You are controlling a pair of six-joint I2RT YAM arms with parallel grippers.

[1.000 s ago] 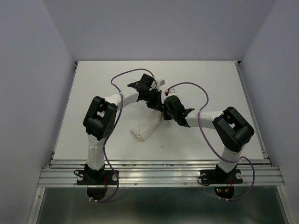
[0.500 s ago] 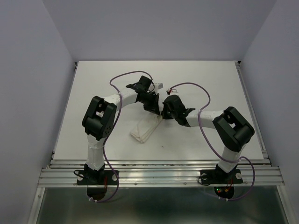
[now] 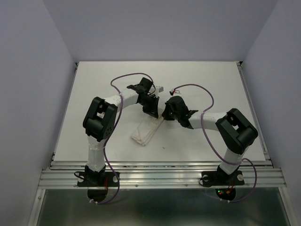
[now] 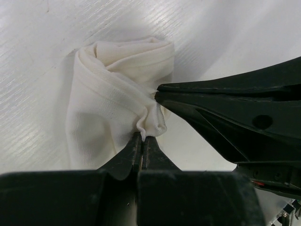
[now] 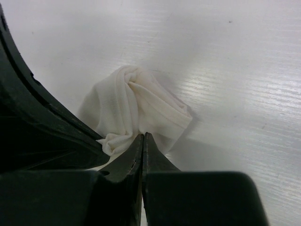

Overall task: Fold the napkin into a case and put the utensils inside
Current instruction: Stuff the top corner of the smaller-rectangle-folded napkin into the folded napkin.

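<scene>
The napkin (image 3: 145, 131) lies on the white table (image 3: 211, 80) as a narrow, layered white strip, bunched at its far end. There my left gripper (image 3: 155, 114) and right gripper (image 3: 164, 114) meet tip to tip. In the left wrist view the left gripper (image 4: 143, 137) is shut on a small pucker of the napkin (image 4: 113, 94), and the right arm's dark fingers (image 4: 225, 101) press in from the right. Seen from the right wrist, the right gripper (image 5: 142, 135) is shut on the napkin (image 5: 136, 103) fold. The utensils are out of view.
Purple cables (image 3: 123, 76) loop over both arms. A metal rail (image 3: 160, 167) runs along the table's near edge. Lavender walls (image 3: 33, 70) close in the left, right and far sides.
The left gripper has drifted slightly left and toward the near edge, both grippers staying shut on the napkin's far end. The strip now looks a little shorter and more bunched.
</scene>
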